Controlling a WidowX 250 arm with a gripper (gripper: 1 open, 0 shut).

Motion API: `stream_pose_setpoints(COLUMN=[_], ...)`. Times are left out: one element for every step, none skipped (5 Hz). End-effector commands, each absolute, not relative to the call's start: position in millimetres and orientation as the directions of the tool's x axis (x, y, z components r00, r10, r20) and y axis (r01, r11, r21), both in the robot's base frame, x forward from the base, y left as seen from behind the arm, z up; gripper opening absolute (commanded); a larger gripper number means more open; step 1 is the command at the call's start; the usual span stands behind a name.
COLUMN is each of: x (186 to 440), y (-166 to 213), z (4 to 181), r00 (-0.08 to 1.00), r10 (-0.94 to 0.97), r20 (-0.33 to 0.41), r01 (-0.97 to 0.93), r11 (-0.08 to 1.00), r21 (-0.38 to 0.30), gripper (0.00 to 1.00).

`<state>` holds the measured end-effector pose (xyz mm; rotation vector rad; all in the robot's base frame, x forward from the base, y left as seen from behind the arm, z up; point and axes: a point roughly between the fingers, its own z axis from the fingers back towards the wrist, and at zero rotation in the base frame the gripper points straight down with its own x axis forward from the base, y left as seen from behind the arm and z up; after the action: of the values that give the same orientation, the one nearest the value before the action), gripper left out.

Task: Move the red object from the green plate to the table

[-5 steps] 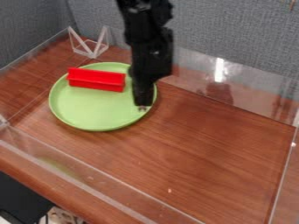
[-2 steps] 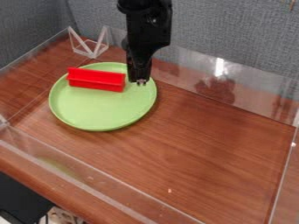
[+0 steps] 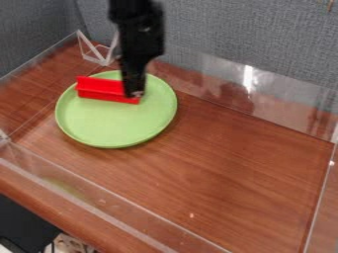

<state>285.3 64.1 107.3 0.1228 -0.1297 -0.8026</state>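
A small bright red block (image 3: 98,87) lies on the far left part of the round lime-green plate (image 3: 117,119), which rests on the reddish-brown wooden table (image 3: 224,168). My black gripper (image 3: 132,94) comes straight down from above, and its tips sit at the block's right end, covering that end. The fingers look close together, nearly shut. From this view I cannot tell whether they are touching or clasping the block.
Low clear acrylic walls (image 3: 264,79) edge the table on all sides. Their edges form a small white V at the back left corner. Bare wood stretches to the right of the plate and in front of it.
The gripper has moved left and back across the plate, from its right rim to the right end of the red block. The block and plate have not moved.
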Motion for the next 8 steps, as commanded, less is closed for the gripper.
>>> stream_pose_setpoints(x=[304, 317, 325, 333, 342, 349, 354, 365], y=[91, 108, 116, 121, 126, 129, 131, 140], z=[109.2, 95.1, 97.6, 98.2, 96.9, 95.2, 93.8, 89.8], r00=[0.736, 0.768, 0.763, 0.767, 0.762, 0.755, 0.747, 0.771], r10=[-0.669, -0.634, -0.640, -0.635, -0.643, -0.651, -0.661, -0.633], r20=[0.101, 0.095, 0.091, 0.085, 0.081, 0.078, 0.075, 0.073], r01=[0.646, 0.614, 0.622, 0.620, 0.629, 0.639, 0.651, 0.625], r11=[0.739, 0.770, 0.765, 0.769, 0.764, 0.758, 0.749, 0.774], r21=[0.189, 0.174, 0.166, 0.156, 0.145, 0.132, 0.120, 0.106], gripper=[0.00, 0.00, 0.00, 0.00, 0.00, 0.00, 0.00, 0.00])
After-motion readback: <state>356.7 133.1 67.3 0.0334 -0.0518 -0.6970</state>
